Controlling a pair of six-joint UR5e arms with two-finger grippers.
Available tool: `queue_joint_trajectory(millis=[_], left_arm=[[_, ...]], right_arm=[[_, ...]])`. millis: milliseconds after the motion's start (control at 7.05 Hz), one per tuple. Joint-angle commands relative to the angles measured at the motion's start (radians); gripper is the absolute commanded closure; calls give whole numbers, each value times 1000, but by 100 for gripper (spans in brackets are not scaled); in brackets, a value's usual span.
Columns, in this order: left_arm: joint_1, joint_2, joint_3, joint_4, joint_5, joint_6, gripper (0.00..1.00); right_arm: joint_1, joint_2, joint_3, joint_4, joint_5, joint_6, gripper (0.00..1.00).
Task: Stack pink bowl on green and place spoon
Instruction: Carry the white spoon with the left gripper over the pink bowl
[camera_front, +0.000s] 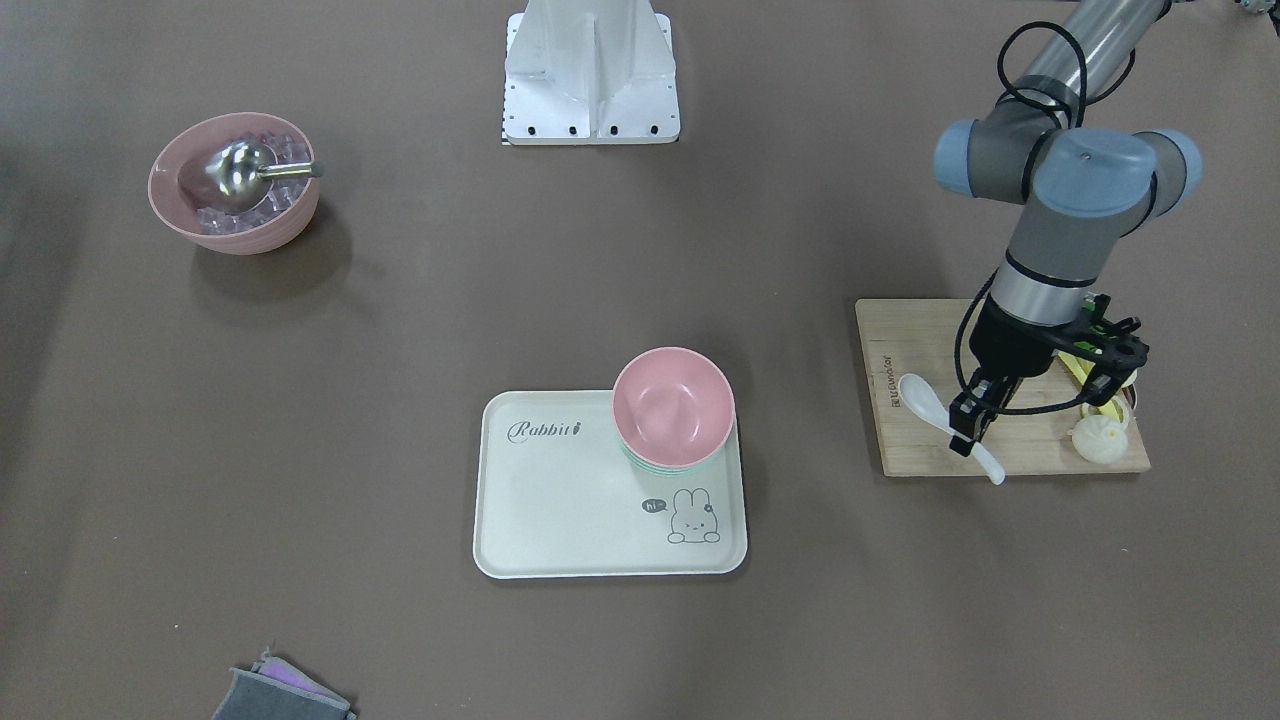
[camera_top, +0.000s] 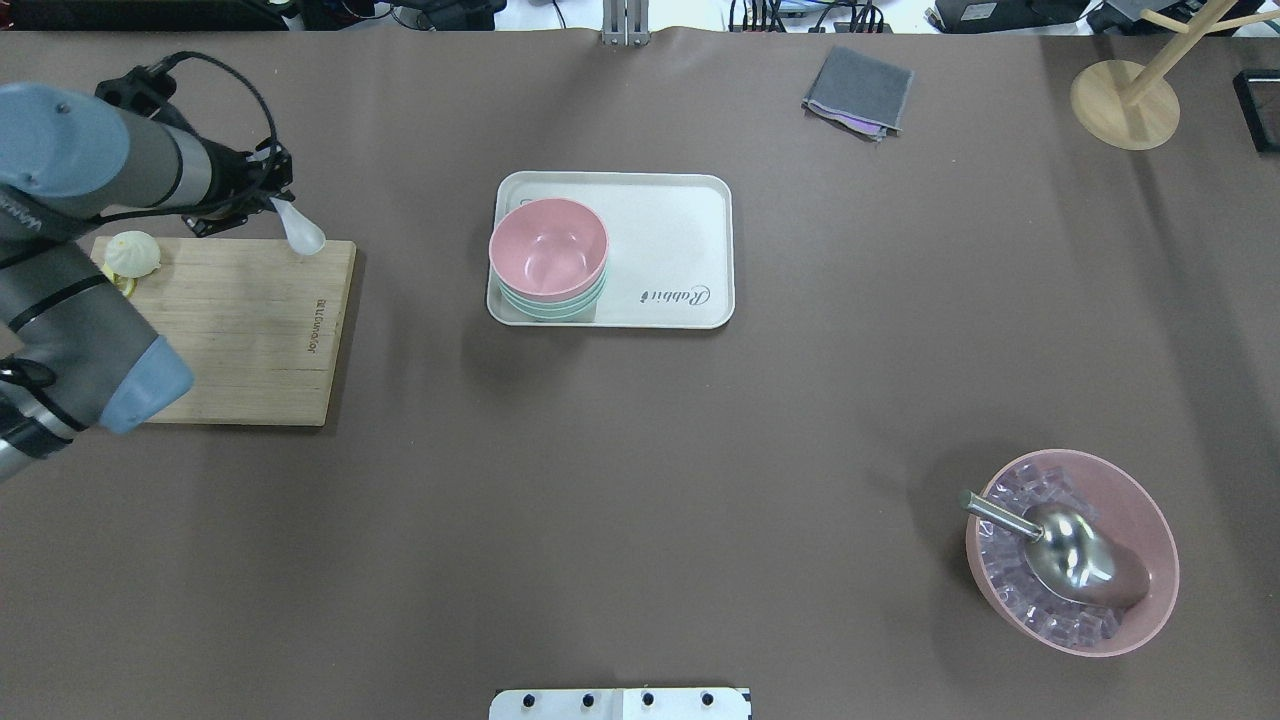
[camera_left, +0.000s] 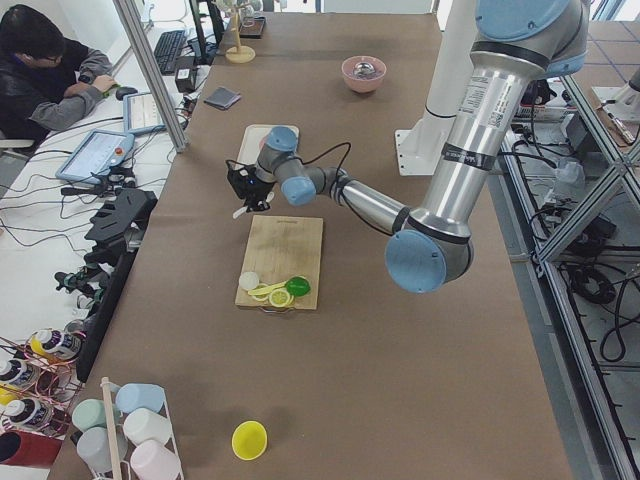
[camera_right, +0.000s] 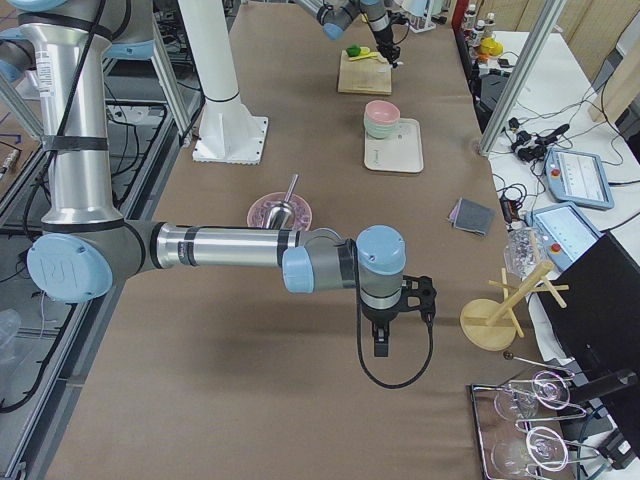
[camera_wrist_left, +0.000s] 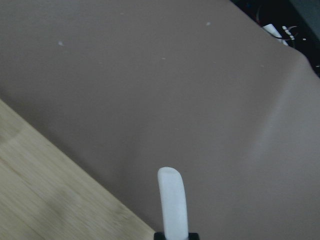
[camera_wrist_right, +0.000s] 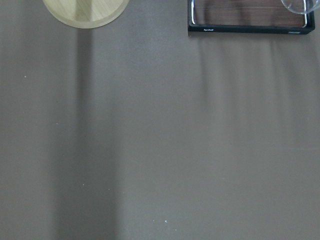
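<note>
One spoon (camera_front: 938, 412) is clamped in our left gripper (camera_front: 967, 434), so we should carry it level and lower it gently into the pink bowl (camera_front: 673, 405).

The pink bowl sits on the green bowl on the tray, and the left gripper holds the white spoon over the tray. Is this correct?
Not fully. The pink bowl does sit on the green bowl on the tray, and the left gripper does hold the white spoon, but over the wooden board, not the tray. The exterior front-facing view shows this.
</note>
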Motion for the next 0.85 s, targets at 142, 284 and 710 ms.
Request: queue_joint_trajectory(millis=[142,284,710], left_arm=[[9,-242,10,235,6,-10,100],[42,-297,50,237,23,-13,100],[213,-416,194,235,210,-70,100]], right_arm=[[71,-104,7,3,5,-21,0],[72,-111,7,3,7,-28,0],[74,-125,15,1,9,-29,0]])
